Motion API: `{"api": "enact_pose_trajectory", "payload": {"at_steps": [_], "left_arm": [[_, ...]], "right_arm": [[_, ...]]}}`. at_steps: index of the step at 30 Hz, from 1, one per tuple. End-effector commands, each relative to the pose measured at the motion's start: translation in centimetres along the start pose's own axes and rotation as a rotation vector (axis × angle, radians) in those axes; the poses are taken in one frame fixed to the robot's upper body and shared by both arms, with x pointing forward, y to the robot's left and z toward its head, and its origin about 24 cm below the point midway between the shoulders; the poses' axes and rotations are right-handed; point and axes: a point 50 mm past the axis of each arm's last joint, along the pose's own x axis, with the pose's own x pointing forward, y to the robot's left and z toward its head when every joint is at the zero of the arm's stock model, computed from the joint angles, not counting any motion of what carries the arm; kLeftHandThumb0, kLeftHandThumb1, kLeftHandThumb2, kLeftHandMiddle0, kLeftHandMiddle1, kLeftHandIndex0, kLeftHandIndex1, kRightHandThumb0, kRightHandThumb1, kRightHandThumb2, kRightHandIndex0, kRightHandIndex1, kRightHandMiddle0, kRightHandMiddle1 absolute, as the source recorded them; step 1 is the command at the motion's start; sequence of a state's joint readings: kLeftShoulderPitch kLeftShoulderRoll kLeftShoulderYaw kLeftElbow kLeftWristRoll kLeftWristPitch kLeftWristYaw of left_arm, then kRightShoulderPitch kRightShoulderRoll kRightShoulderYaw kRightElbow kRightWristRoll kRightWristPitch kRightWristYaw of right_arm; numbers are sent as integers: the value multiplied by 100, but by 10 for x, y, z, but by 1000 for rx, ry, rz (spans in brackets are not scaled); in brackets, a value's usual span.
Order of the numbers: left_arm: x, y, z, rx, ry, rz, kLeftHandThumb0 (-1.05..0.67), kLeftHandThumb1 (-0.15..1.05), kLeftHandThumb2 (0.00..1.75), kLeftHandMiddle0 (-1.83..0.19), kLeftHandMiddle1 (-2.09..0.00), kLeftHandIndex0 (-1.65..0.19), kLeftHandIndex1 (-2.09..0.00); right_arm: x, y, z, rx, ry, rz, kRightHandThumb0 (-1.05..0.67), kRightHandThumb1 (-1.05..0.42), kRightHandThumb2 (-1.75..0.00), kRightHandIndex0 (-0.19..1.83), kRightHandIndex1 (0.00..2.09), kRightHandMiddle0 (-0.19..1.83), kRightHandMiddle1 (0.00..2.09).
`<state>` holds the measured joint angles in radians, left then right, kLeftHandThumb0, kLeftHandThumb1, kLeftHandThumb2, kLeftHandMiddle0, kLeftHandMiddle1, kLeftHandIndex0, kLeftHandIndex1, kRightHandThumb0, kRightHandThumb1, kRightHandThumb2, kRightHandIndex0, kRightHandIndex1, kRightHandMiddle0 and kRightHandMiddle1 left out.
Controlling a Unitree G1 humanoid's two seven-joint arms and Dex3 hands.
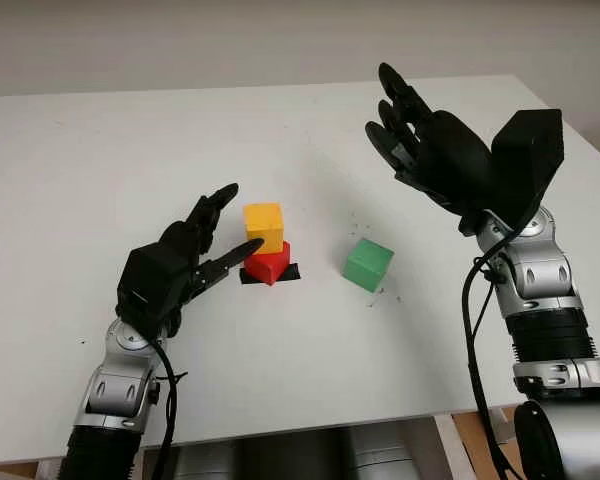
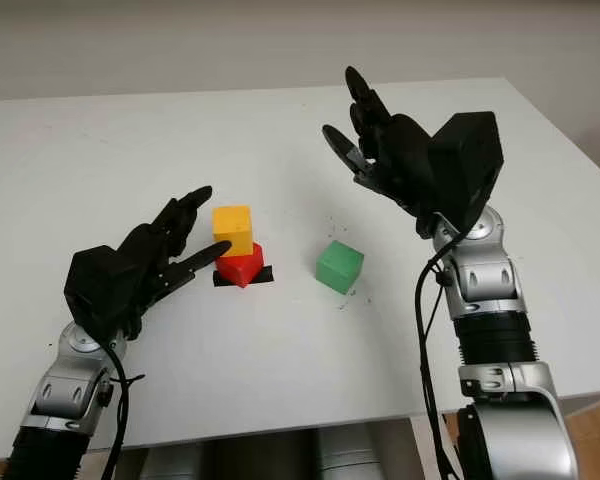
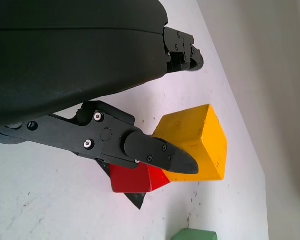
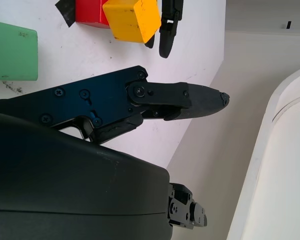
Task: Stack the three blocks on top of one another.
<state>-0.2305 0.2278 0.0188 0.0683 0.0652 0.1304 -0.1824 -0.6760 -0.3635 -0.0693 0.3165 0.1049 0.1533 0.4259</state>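
A yellow block [image 1: 264,225] sits on top of a red block [image 1: 267,265], which stands on a black tape mark [image 1: 291,272] near the table's middle. The red block is turned at an angle under the yellow one. A green block [image 1: 368,264] lies alone on the table to the right of the stack. My left hand [image 1: 236,222] is open just left of the stack, its thumb tip [image 3: 177,161] close beside the yellow block [image 3: 200,140] where it meets the red one. My right hand [image 1: 395,120] is open, raised above the table behind and right of the green block.
The white table [image 1: 100,160] stretches wide around the blocks; its front edge runs near my arms and its right edge lies past my right arm. A pale wall rises behind the far edge.
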Motion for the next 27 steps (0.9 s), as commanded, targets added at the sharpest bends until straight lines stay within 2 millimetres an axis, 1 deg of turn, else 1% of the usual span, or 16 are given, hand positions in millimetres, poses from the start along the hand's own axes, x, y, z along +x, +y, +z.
{"api": "enact_pose_trajectory", "payload": {"at_steps": [1,4,6,8,9,10,13,17,21,24,27], "left_arm": [[-1,0,3,5,-24,-17,-55,105,7,12,-3,11,-4],[-2,0,3,-12,-31,-21,-62,105,8,13,-4,18,-2],[-3,1,3,-17,-37,-20,-66,105,9,13,-4,19,-1],[-4,1,4,-22,-57,-21,-72,105,15,13,-5,19,0],[-5,1,4,-28,-72,-22,-74,105,18,13,-5,19,0],[-6,1,4,-32,-83,-22,-78,105,29,14,-5,19,0],[-11,2,6,-71,-115,-29,-83,105,48,17,-4,19,0],[-22,7,9,-117,-165,18,-86,105,58,17,-5,19,0],[-33,17,14,-201,-223,132,-85,105,57,16,-6,19,0],[-40,26,19,-220,-261,205,-84,105,57,18,-5,19,0],[-51,42,24,-221,-296,312,-83,105,58,19,-4,19,0]], "right_arm": [[1,-3,7,-7,-21,-5,-65,-105,-41,-19,0,-19,1],[0,-3,7,-8,-21,-3,-64,-105,-41,-19,0,-19,2],[0,-3,7,-4,-18,2,-63,-105,-41,-19,0,-19,2],[-1,-2,7,-6,-13,5,-63,-105,-42,-19,0,-19,1],[-1,-2,7,-8,-13,5,-63,-105,-42,-19,0,-19,1],[-1,-2,6,-9,-14,5,-63,-105,-42,-19,0,-19,0],[0,-3,5,-9,-14,9,-64,-105,-42,-19,0,-19,0],[0,-6,5,-18,-8,3,-64,-105,-41,-19,0,-19,1],[1,-7,5,-27,-5,3,-65,-105,-41,-19,0,-19,2],[2,-10,4,-38,2,10,-66,-105,-39,-19,0,-19,3],[3,-15,7,-114,-27,19,-66,-105,-32,-17,2,-17,4]]}}
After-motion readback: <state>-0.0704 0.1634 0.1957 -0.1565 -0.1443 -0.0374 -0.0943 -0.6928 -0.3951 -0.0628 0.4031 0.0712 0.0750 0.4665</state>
